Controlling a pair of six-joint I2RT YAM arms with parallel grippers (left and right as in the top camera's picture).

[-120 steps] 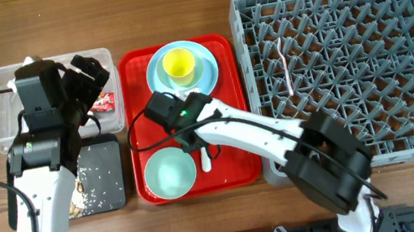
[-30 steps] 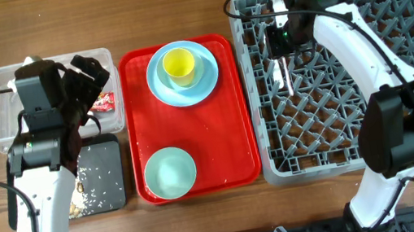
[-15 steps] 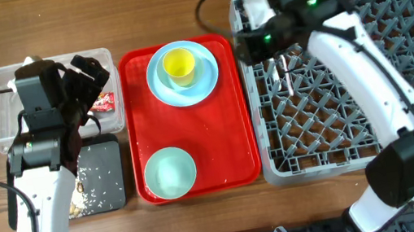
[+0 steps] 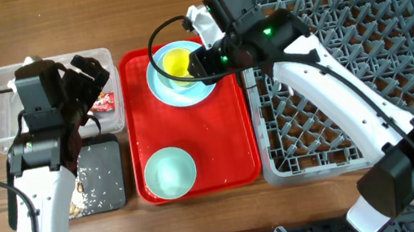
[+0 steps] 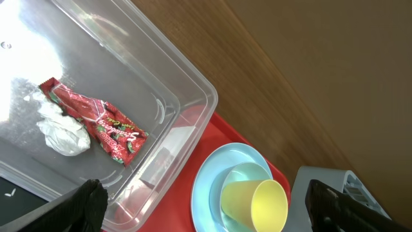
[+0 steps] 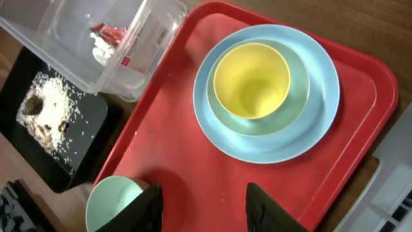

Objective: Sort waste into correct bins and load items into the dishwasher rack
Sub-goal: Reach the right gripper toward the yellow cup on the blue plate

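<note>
The yellow cup (image 4: 178, 64) sits in the small pale blue bowl (image 6: 297, 96) on the pale blue plate (image 4: 206, 79), at the back of the red tray. My right gripper (image 4: 193, 64) hovers over them, open and empty (image 6: 209, 209). The mint-green bowl (image 4: 170, 172) is at the tray's front. My left gripper (image 4: 86, 89) is open (image 5: 209, 216) above the clear tub (image 4: 1, 114), which holds the red wrapper (image 5: 96, 119) and the white tissue (image 5: 61, 132). The black tray (image 4: 107, 160) holds food scraps (image 6: 38, 116) and rice crumbs. The dishwasher rack (image 4: 386, 105) is at the right. Spoon and fork are hidden.
The red tray (image 4: 229, 154) lies between the two bins and the rack. The right arm stretches across the rack's left part. Bare wooden table shows along the back edge.
My right arm has swung left from above the rack's back left corner to above the plate and cup on the red tray. The left arm has not moved.
</note>
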